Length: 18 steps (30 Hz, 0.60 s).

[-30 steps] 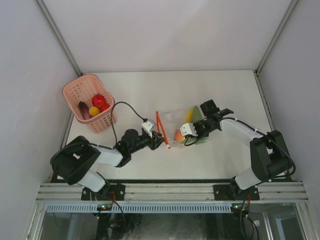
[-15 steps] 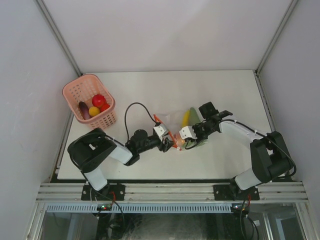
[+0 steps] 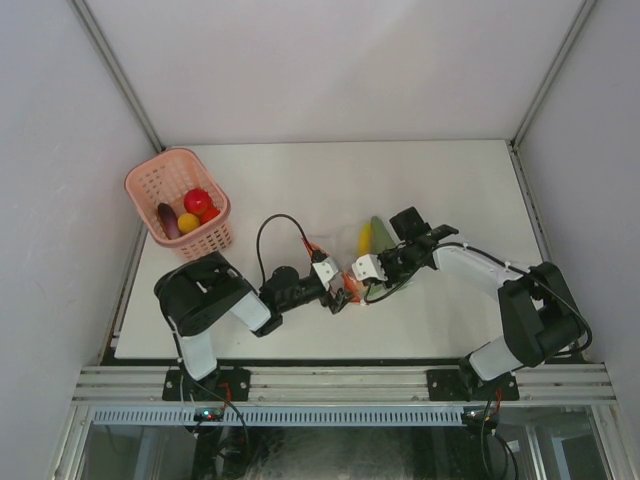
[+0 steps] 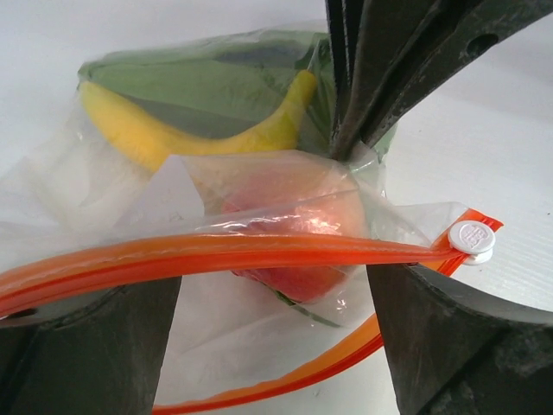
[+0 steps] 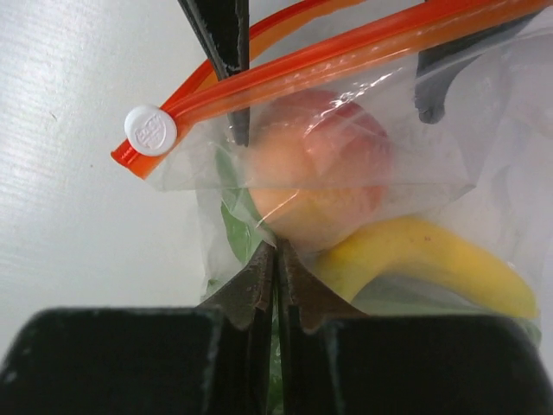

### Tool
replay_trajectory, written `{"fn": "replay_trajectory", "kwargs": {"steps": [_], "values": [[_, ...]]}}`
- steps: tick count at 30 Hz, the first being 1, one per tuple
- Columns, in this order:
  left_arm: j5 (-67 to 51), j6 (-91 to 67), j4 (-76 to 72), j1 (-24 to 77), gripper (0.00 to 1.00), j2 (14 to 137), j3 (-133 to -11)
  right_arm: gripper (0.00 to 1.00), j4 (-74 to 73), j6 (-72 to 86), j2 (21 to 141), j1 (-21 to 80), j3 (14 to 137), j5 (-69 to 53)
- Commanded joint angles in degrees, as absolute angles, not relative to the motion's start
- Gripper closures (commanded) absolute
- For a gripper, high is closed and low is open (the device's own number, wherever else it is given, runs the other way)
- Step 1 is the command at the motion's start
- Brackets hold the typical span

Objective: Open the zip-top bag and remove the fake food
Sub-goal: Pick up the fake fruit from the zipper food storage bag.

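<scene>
The zip-top bag (image 4: 216,346) lies mid-table, its mouth gaping between two orange zipper strips, with a white slider (image 4: 471,236) at one end. Inside it show fake food pieces: a red-orange round fruit (image 4: 294,207), a yellow banana (image 4: 173,138) and green leaves (image 4: 199,78). My left gripper (image 4: 272,294) is wide open at the mouth, one finger at each end of the opening, gripping nothing. My right gripper (image 5: 276,251) is shut, pinching the bag's clear film (image 5: 259,220) just under the fruit (image 5: 320,181). From above, the two grippers (image 3: 335,292) (image 3: 365,270) face each other across the bag (image 3: 372,250).
A pink perforated basket (image 3: 152,182) stands at the back left of the table, holding a red piece (image 3: 197,201), a yellow piece (image 3: 187,222) and a purple eggplant (image 3: 168,220). White walls close in the table on three sides.
My left gripper has moved right up to the bag and opened wide. My right gripper has drawn the bag slightly left and toward the front and is shut again.
</scene>
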<state>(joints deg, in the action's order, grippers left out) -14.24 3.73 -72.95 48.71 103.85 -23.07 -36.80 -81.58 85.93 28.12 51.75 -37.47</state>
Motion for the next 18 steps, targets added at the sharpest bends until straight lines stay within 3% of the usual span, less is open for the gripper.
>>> {"fn": "replay_trajectory", "kwargs": {"steps": [1,6,8,12,18], "values": [[-13.2,5.2,-77.1,49.0,0.09,105.7,-23.3,1.00,-34.1,-78.1,86.8,29.0,52.6,-38.6],[-12.0,3.7,-77.2,49.0,0.07,106.0,-23.2,0.99,-33.0,-75.8,85.8,27.2,53.1,-37.6],[-12.3,2.5,-77.2,48.6,0.10,106.1,-23.5,0.87,-34.5,-77.1,84.4,25.8,53.2,-40.9],[-16.5,-2.3,-77.9,46.4,0.27,105.6,-23.6,0.65,-36.0,-78.2,81.6,24.0,52.9,-46.3],[-22.7,-4.6,-78.9,44.4,0.30,104.2,-22.0,0.50,-30.4,-72.6,83.9,26.6,52.1,-45.0]]}}
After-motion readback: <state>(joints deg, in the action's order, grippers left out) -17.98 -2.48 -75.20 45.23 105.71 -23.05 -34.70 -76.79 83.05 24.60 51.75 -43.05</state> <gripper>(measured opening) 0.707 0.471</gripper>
